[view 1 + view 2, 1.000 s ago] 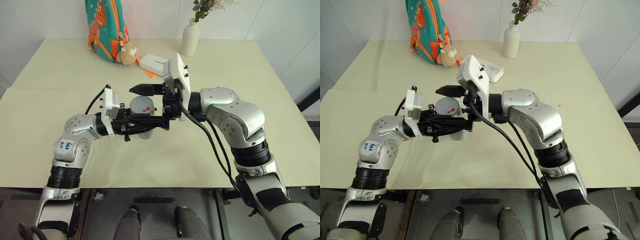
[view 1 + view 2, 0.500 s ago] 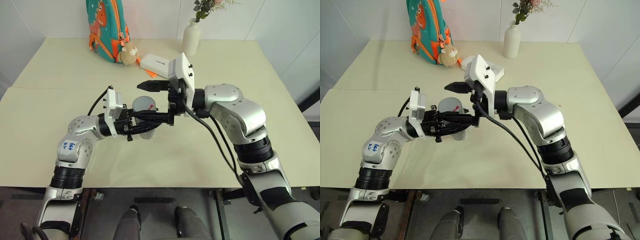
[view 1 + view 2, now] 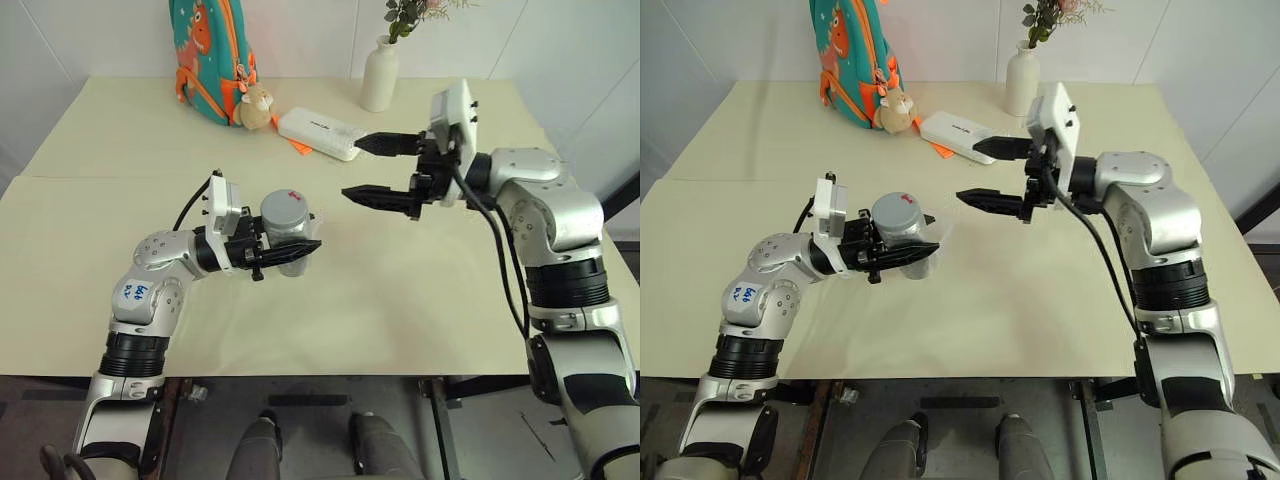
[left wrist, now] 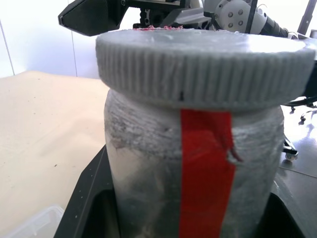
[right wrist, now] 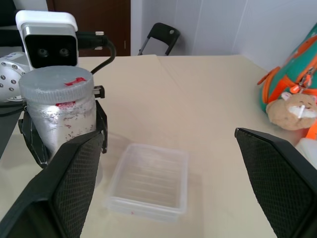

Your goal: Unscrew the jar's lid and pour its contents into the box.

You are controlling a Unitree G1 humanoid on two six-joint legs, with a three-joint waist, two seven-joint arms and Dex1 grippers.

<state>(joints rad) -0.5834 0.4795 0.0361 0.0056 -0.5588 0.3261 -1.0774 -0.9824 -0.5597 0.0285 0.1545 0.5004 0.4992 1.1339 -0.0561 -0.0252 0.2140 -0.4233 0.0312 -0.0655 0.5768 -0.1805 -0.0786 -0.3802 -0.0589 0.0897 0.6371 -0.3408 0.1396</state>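
The jar [image 3: 285,232], a cloudy silvery cylinder with a red strip, is held upright above the table, and my left gripper [image 3: 297,245] is shut on its body. The ribbed grey lid [image 3: 287,207] with a small red mark sits on top of it. My right gripper [image 3: 354,168] hangs open to the right of the jar, well apart from it, its fingers pointing toward the lid. The clear shallow box [image 5: 148,181] lies on the table just beside and below the jar. The jar's cloudy wall [image 4: 148,163] hides the contents.
At the back of the table stand a teal backpack [image 3: 210,55] with a small plush toy [image 3: 257,105], a flat white case [image 3: 318,132] and a white vase [image 3: 380,75]. A small orange piece [image 3: 301,148] lies by the case.
My right gripper, which stood with its open fingers about the lid, has drawn away to the right, still open. The lid stays on the jar; my left gripper has held still.
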